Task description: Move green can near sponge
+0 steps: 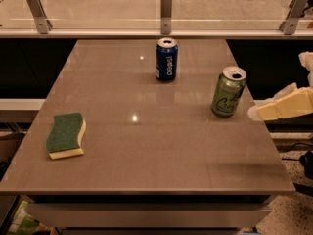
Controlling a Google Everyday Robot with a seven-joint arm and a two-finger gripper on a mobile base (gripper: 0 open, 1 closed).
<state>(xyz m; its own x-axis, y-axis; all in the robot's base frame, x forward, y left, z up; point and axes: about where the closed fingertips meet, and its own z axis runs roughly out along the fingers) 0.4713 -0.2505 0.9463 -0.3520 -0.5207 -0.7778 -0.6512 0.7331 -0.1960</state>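
The green can (pixel 228 92) stands upright near the right edge of the table (pixel 146 151), light green with a silver top. The sponge (pixel 65 135) lies flat near the front left, dark green top over a pale yellow base. The two are far apart across the table. My gripper (pixel 257 111) reaches in from the right, pale and cream-coloured, at about the can's lower half, just to the right of the can with a small gap between them. It holds nothing that I can see.
A dark blue Pepsi can (pixel 167 59) stands upright at the back middle, left of the green can. A glass railing with metal posts (pixel 166 10) runs behind the table. The table's right edge is just beyond the green can.
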